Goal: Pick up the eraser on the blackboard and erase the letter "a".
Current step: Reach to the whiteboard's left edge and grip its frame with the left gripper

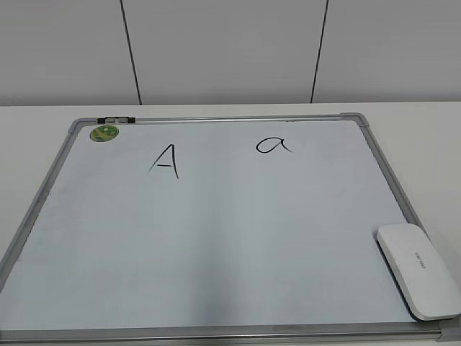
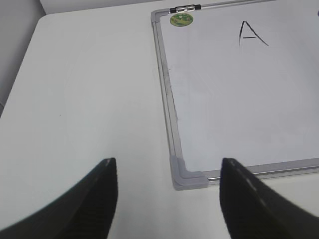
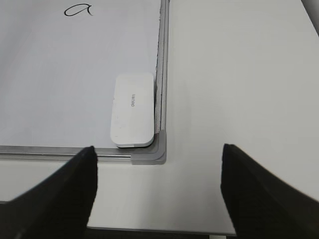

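The blackboard (image 1: 216, 238) is a white board with a silver frame lying flat on the table. The white eraser (image 1: 419, 269) lies in its near right corner; in the right wrist view the eraser (image 3: 132, 110) sits against the right frame. The small letter "a" (image 1: 274, 145) is written at the upper right of the board and also shows in the right wrist view (image 3: 78, 10). My right gripper (image 3: 158, 172) is open and empty, above the table just before the board's near right corner. My left gripper (image 2: 167, 186) is open and empty, over the near left corner (image 2: 187, 178). Neither gripper shows in the exterior view.
An uppercase "A" (image 1: 165, 160) is written left of centre, also seen in the left wrist view (image 2: 251, 34). A green round sticker (image 1: 104, 132) and a small black-and-white marker (image 1: 116, 119) sit at the board's far left corner. White table (image 3: 239, 74) surrounds the board; its front edge is close below the right gripper.
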Controlling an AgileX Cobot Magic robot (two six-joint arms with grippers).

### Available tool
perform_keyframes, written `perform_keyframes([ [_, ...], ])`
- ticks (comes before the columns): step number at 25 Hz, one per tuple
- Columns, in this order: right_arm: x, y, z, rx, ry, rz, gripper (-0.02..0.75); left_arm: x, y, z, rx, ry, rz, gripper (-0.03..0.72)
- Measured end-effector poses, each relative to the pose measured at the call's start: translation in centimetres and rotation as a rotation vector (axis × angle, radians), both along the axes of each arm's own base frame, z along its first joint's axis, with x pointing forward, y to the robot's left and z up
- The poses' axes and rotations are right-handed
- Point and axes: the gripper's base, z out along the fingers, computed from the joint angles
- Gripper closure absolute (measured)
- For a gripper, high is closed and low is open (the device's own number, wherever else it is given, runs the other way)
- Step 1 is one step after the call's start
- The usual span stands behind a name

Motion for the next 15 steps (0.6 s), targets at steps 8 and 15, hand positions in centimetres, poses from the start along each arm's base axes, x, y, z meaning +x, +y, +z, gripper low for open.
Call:
perform_keyframes([
  [8,0.0,0.0,0.0,0.0,0.0,0.0,0.164,-0.1,0.0,0.3,0.0,-0.012,0.0,0.215],
  [15,0.0,0.0,0.0,0.0,0.0,0.0,0.165,1.6,0.0,3.0,-0.002,-0.074,0.004,0.162],
])
